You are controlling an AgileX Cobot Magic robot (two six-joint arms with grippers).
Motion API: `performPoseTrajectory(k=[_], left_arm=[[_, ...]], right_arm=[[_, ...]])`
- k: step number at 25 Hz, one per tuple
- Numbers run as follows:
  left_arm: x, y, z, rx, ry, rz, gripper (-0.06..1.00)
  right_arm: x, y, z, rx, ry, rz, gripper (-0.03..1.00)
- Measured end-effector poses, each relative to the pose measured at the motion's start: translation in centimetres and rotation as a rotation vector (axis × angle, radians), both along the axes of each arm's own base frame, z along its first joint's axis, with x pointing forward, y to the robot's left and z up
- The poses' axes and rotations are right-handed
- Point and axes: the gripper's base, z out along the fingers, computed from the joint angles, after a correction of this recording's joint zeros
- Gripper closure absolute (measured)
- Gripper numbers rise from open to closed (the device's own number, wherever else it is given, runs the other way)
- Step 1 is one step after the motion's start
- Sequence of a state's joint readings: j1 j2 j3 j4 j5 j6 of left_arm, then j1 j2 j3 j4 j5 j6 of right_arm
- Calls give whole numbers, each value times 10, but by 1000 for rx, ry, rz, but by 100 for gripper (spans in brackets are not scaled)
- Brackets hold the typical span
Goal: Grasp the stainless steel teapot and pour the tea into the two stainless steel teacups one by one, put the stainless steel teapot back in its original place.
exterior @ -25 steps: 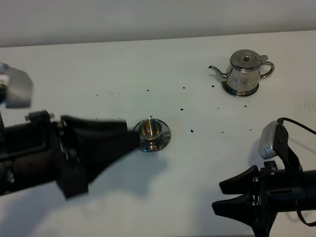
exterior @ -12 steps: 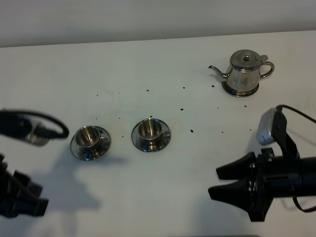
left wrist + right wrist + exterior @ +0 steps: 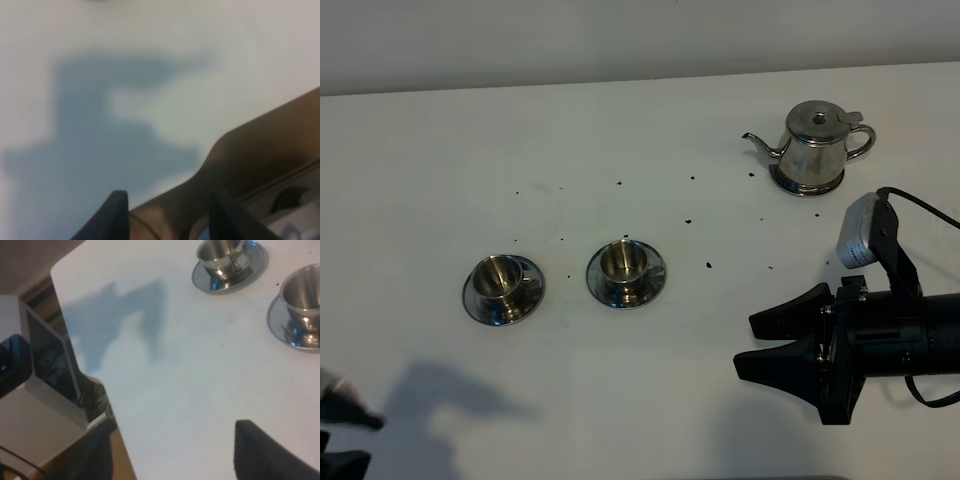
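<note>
A: Where is the stainless steel teapot [image 3: 815, 145] standing?
B: Far right of the white worktop [image 3: 620, 130], upright on its flat steel disc [image 3: 788, 186], lid down. The thin spout points toward the middle of the worktop, the loop handle the other way. Nothing touches it.
A: And the cups?
B: 2 of them, side by side left of the middle, well apart from the pot. The outer teacup [image 3: 502, 277] sits on its saucer [image 3: 532, 298], and the inner teacup [image 3: 623, 261] on its own saucer [image 3: 656, 279]. The 2 saucers are near each other but not touching. Whether anything is in the cups, I cannot tell.
A: What about the right tool [image 3: 747, 343]?
B: At the front right, nearer the front edge than the pot and well apart from it. Its 2 black fingers are about half open, pointing toward the cups' side, with nothing between them.
A: The left tool [image 3: 167, 196]?
B: Off at the front left corner; only a scrap shows from above. Its own camera is blurred, but the 2 fingertips stand apart and hold nothing. Its shadow [image 3: 450, 395] lies on the worktop in front of the cups.
A: Anything else?
B: Small dark specks [image 3: 688, 220] scattered across the worktop between pot and cups.
</note>
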State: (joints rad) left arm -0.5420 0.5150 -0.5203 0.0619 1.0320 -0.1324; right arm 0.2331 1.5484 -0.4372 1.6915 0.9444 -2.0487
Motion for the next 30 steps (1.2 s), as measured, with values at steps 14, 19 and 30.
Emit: performPoseTrajectory(k=[14,19,30], left_arm=[[-59,33,10,-205,-358,89,54],[-62,33,10,-168,-390,303,54],[-62,33,10,-136,-405,463,54]], right_arm=[[1,0,1,11,3,-7,46],[10,3,8,30,5,-28,46],[41,10,39,78,-60,-50,46]])
